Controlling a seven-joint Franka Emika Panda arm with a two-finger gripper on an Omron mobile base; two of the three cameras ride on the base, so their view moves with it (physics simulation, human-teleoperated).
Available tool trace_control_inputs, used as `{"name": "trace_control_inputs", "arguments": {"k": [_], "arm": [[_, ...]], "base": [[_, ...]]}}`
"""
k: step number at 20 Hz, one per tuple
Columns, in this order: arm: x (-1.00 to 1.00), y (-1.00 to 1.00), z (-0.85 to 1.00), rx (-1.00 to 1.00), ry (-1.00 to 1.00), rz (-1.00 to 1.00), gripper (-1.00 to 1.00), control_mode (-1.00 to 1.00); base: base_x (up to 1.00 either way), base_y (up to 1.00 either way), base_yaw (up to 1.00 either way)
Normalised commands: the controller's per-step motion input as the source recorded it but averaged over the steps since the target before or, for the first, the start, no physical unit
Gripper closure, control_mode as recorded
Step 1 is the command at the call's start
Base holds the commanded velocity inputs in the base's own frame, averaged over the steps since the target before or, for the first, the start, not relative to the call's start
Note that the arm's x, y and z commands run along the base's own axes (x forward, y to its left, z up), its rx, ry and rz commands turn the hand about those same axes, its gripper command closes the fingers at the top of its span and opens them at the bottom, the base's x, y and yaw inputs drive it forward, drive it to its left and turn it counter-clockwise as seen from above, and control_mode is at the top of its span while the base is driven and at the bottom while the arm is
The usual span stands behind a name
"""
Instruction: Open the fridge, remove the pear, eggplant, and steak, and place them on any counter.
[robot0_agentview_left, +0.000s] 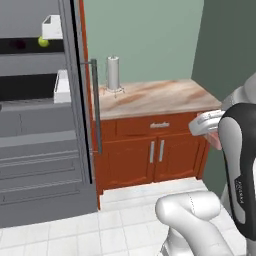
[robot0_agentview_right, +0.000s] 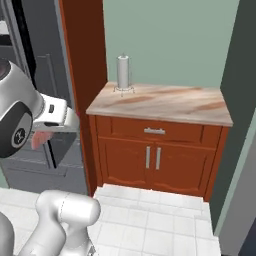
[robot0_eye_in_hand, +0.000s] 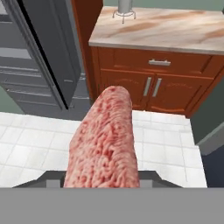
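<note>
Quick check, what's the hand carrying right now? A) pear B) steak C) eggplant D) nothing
B: in the hand view a pinkish-red marbled slab, the steak, juts out from the hand, while the pear sits on a shelf in the open fridge.

**Readable text: almost none**

The one marking that looks like lettering is a short vertical line of pale characters on the dark cover of the robot arm (robot0_agentview_left: 239, 192) in the left base view, too small and blurred to read. A round dark joint cap (robot0_agentview_right: 18, 134) in the right base view carries a small pale emblem, also illegible. No other marking can be read.
</note>
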Motion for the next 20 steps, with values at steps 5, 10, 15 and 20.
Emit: {"name": "trace_control_inputs", "arguments": {"k": [5, 10, 15, 20], "arm": [[0.00, 0.00, 0.00, 0.00, 0.00, 0.00, 1.00, 1.00], [0.00, 0.00, 0.00, 0.00, 0.00, 0.00, 1.00, 1.00], [0.00, 0.00, 0.00, 0.00, 0.00, 0.00, 1.00, 1.00], [0.00, 0.00, 0.00, 0.00, 0.00, 0.00, 1.00, 1.00]], "base": [[0.51, -0.65, -0.02], [0.93, -0.24, 0.00], [1.00, -0.25, 0.00], [1.00, -0.25, 0.00]]}}
